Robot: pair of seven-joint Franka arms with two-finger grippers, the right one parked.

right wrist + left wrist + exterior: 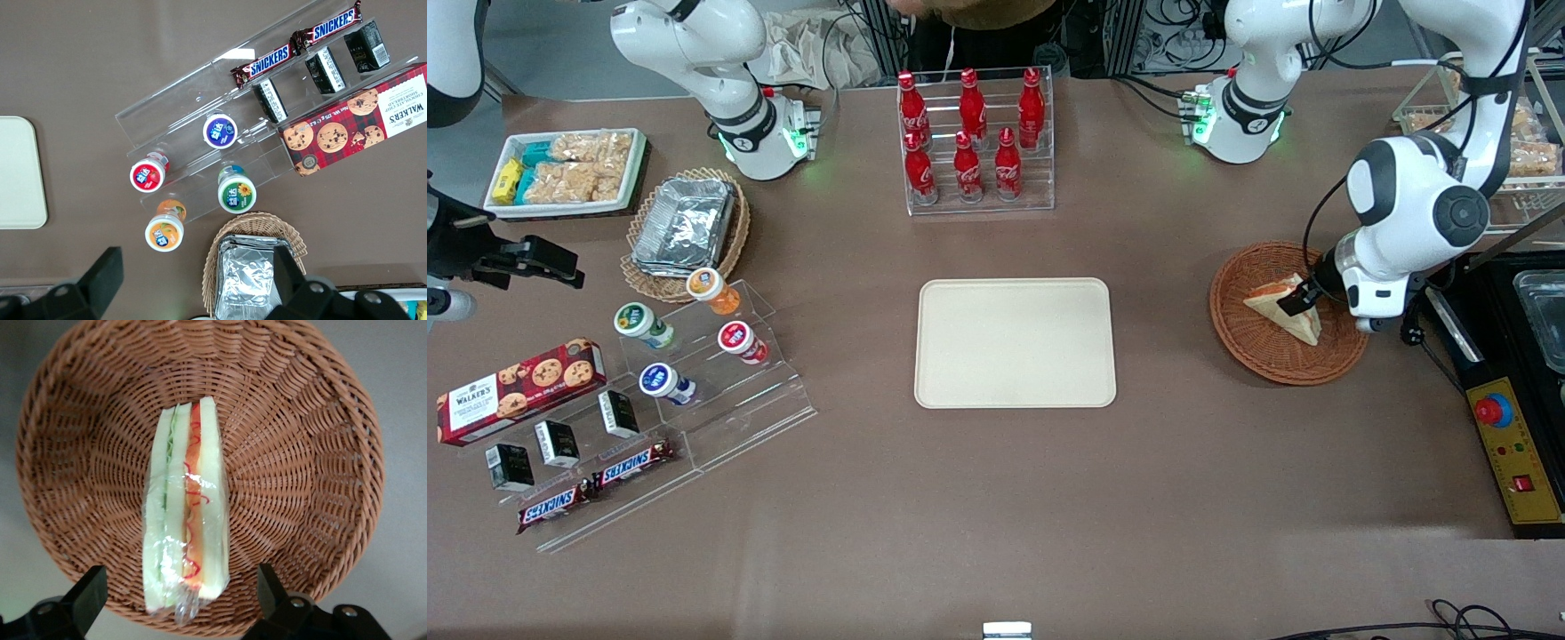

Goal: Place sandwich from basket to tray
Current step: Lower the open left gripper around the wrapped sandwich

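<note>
1. The left arm's gripper (1300, 298) is above the round reddish-brown wicker basket (1249, 342), which sits toward the working arm's end of the table.
2. Its fingers (85, 595) stand wide apart, above and to either side of the sandwich (187, 533), with a gap on both sides; they do not touch it.
3. The sandwich (1280, 307) is a plastic-wrapped triangular wedge resting on the basket floor, its cut edge up, showing white bread with green and red-orange filling layers.
4. The cream-beige rectangular tray (1015, 343) lies flat at the middle of the table, well apart from the basket, with nothing on it.
5. A clear rack holding 6 red cola bottles (971, 133) stands farther from the front camera than the tray.
6. Toward the parked arm's end lie a tan basket of foil containers (685, 224), 4 small lidded cups (694, 333) on a clear stepped stand, a Walker's cookie box (516, 389) and 2 Snickers bars (596, 484).
</note>
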